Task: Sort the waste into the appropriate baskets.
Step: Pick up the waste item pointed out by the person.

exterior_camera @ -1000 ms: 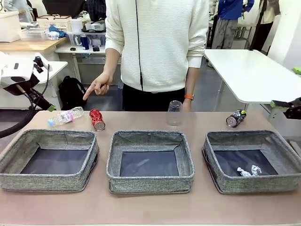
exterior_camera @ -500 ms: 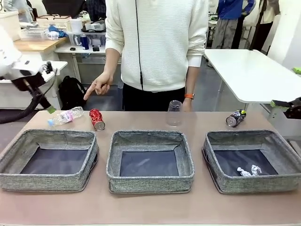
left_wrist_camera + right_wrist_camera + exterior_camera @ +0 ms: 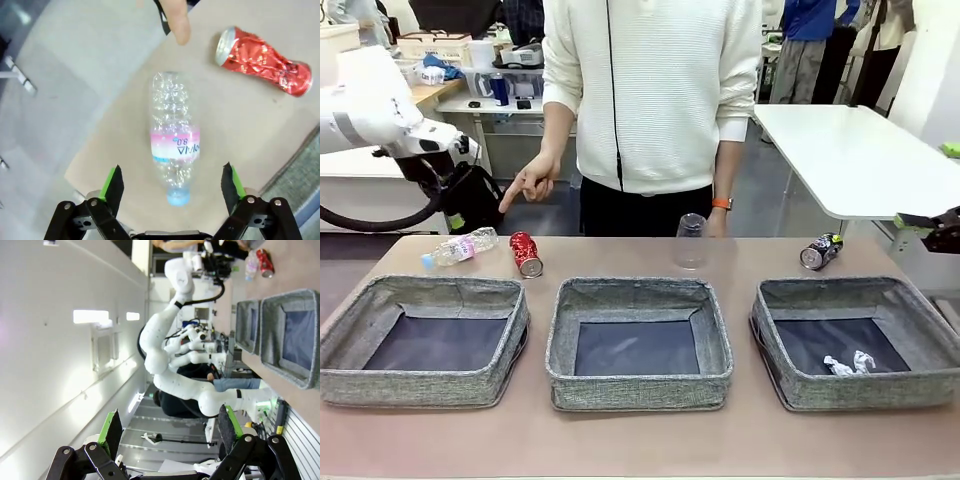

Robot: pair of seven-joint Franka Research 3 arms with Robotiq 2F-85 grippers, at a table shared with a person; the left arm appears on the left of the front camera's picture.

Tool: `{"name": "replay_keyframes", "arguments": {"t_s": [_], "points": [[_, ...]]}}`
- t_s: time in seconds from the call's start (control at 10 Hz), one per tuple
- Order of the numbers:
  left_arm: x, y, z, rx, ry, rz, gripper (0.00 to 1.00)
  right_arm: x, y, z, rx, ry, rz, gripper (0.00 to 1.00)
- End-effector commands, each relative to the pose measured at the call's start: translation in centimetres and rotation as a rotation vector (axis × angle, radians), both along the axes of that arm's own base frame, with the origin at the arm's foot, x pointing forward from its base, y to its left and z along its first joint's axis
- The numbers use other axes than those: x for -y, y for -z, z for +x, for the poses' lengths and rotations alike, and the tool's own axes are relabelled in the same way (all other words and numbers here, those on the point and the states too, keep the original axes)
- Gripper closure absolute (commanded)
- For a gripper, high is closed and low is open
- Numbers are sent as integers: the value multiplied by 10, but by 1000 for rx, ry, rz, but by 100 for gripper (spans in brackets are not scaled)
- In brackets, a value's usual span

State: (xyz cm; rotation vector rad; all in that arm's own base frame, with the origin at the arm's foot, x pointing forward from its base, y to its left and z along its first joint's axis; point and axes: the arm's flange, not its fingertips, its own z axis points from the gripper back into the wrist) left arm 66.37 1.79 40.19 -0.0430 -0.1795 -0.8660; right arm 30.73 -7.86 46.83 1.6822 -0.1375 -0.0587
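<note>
Left gripper [image 3: 171, 172] hangs over the table [image 3: 240, 130], jaws spread wide, nothing between the green pads. Under it a clear plastic bottle [image 3: 175, 125] lies on its side. Its blue cap [image 3: 178, 198] is nearest the camera and a pink label bands the middle. The two fingers stand clear of it on either side. A crushed red can [image 3: 265, 60] lies on its side near the bottle's far end, apart from it. A person's fingertip [image 3: 177, 22] points down just beyond the bottle's base. A grey woven strip at lower right is probably a basket wall [image 3: 300, 175]. Grey floor [image 3: 55, 90] shows past the table corner.
</note>
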Motion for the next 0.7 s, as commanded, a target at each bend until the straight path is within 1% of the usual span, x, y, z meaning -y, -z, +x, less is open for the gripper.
{"name": "replay_keyframes", "arguments": {"t_s": [0.0, 0.1, 0.2, 0.3, 0.4, 0.6], "points": [[11, 9, 9, -55, -1, 15, 0, 1, -7, 0, -12, -1, 19, 0], [14, 23, 13, -81, 1, 7, 0, 1, -7, 0, -12, -1, 19, 0], [13, 38, 19, -96, -21, 21, 0, 1, -7, 0, -12, -1, 19, 0], [12, 52, 24, -106, -11, 16, 0, 1, -7, 0, -12, -1, 19, 0], [13, 63, 29, -83, 6, 35, 0, 1, -7, 0, -12, -1, 19, 0], [17, 79, 33, -120, 35, 30, 0, 1, -7, 0, -12, -1, 19, 0]]}}
